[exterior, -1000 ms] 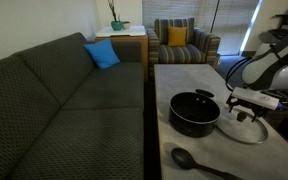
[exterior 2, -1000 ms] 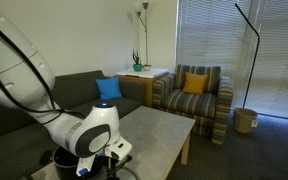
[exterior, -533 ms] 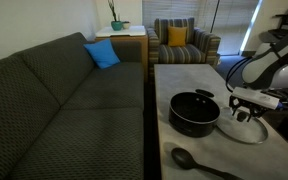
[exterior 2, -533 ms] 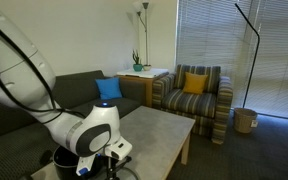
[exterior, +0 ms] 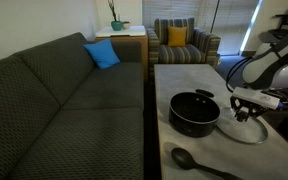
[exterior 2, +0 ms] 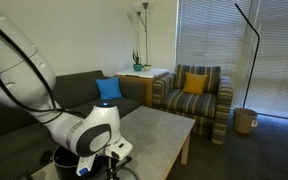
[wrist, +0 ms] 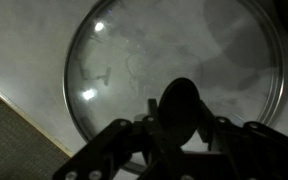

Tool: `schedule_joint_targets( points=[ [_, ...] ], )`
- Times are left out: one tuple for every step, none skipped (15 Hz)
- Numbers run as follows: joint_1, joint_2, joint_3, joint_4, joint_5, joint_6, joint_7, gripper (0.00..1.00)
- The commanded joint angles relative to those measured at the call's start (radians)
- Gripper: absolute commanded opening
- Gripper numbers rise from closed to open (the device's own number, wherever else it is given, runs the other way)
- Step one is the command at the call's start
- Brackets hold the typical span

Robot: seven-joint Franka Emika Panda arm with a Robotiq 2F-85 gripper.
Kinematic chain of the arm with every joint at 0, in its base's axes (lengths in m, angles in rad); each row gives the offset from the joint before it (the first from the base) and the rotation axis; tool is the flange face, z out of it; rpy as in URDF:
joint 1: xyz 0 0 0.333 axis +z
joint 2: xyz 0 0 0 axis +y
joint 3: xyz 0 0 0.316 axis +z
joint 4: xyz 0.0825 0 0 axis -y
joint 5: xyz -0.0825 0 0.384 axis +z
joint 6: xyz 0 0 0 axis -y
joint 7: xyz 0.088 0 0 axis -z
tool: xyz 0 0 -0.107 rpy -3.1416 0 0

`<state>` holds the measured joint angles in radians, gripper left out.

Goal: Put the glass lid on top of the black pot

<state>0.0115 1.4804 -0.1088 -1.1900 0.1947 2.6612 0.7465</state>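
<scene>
The glass lid (wrist: 134, 60) lies flat on the tabletop (wrist: 24, 50), knob (wrist: 181, 98) up. It is round, so it has no long axis. The hand (wrist: 182, 120) comes down from above, and its two fingers are clenched on the knob from either side, so the hand is grasping the lid while the rim rests on the stone surface.

In an exterior view the lid (exterior: 252, 133) sits just beside the black pot (exterior: 194, 112), apart from it by a narrow strip of bare top, on the side where the arm (exterior: 269, 65) stands. The pot is upright with its mouth open and uncovered.

In the wrist view the tabletop's edge runs slantwise close to the lid's rim, so there is little room on that side. A black spoon (exterior: 184, 158) lies near the pot, its bowl toward the pot and its handle running along the near edge. Past the pot the top is bare all the way toward the striped armchair (exterior: 184, 42). The sofa (exterior: 74, 100) runs along the tabletop's long side, opposite the arm.
</scene>
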Motion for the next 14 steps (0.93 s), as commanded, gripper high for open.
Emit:
schedule_joint_targets(
  points=[
    [0.026,0.000,-0.032,0.018,-0.013,-0.057,0.004,0.14],
    [0.036,-0.020,-0.040,-0.013,-0.021,-0.044,0.016,0.14],
    [0.048,-0.039,-0.050,-0.041,-0.021,-0.030,0.023,0.14],
    [0.057,-0.057,-0.056,-0.067,-0.024,-0.018,0.021,0.14],
    [0.072,-0.071,-0.070,-0.089,-0.025,-0.014,0.029,0.14],
    [0.087,-0.084,-0.084,-0.108,-0.025,-0.008,0.039,0.14],
    [0.101,-0.096,-0.097,-0.127,-0.024,-0.004,0.045,0.14],
    [0.116,-0.105,-0.111,-0.142,-0.023,-0.003,0.055,0.14],
    [0.129,-0.117,-0.122,-0.158,-0.024,-0.001,0.057,0.14],
    [0.141,-0.126,-0.133,-0.172,-0.022,0.001,0.061,0.14],
    [0.152,-0.136,-0.142,-0.185,-0.021,0.004,0.062,0.14],
    [0.159,-0.147,-0.146,-0.201,-0.022,0.013,0.054,0.14],
    [0.164,-0.160,-0.150,-0.214,-0.023,0.021,0.043,0.14],
    [0.170,-0.175,-0.154,-0.233,-0.023,0.031,0.037,0.14]
  ],
)
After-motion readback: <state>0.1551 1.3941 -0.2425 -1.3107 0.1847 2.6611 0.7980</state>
